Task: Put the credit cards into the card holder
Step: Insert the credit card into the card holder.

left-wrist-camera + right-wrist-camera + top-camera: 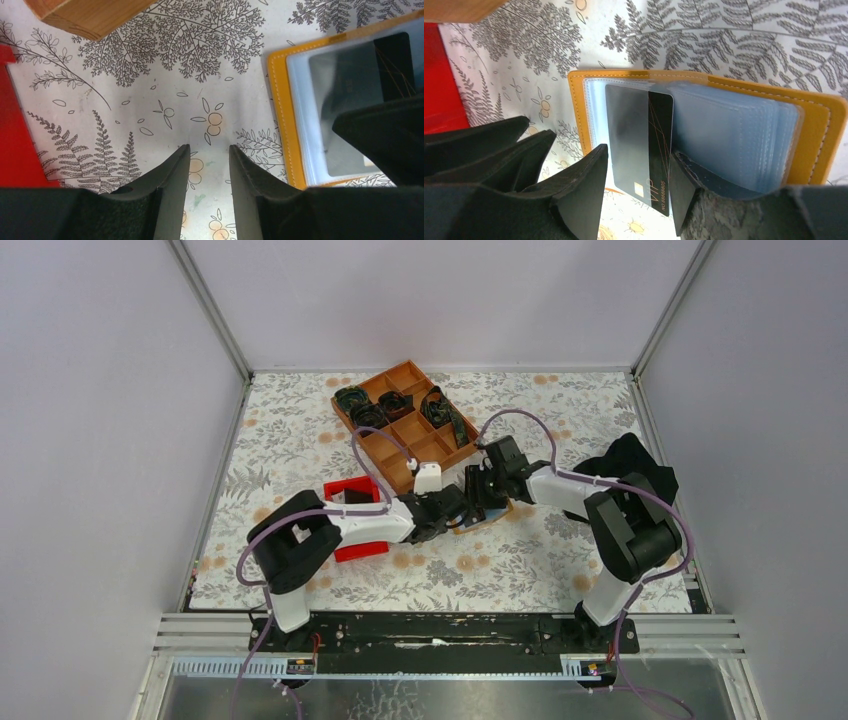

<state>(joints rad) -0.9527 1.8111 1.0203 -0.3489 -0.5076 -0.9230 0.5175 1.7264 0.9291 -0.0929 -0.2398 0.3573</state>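
Observation:
The tan-orange card holder (815,131) lies open on the flowered cloth, its clear sleeves fanned up. A black credit card (634,125) marked VIP lies on its left half, partly under clear plastic, its near end past the holder's edge. My right gripper (639,150) has one jaw against each long edge of this card. In the left wrist view the holder (279,125) and the card (345,100) sit to the right of my left gripper (210,146), which is open over bare cloth. In the top view both grippers, left (455,512) and right (480,495), meet over the holder (492,522).
A red bin (350,490) sits just left of the left gripper, also seen as a red bin (15,145). The orange-brown compartment tray (405,425) with dark coiled items stands behind. A black cloth bundle (630,465) lies by the right arm.

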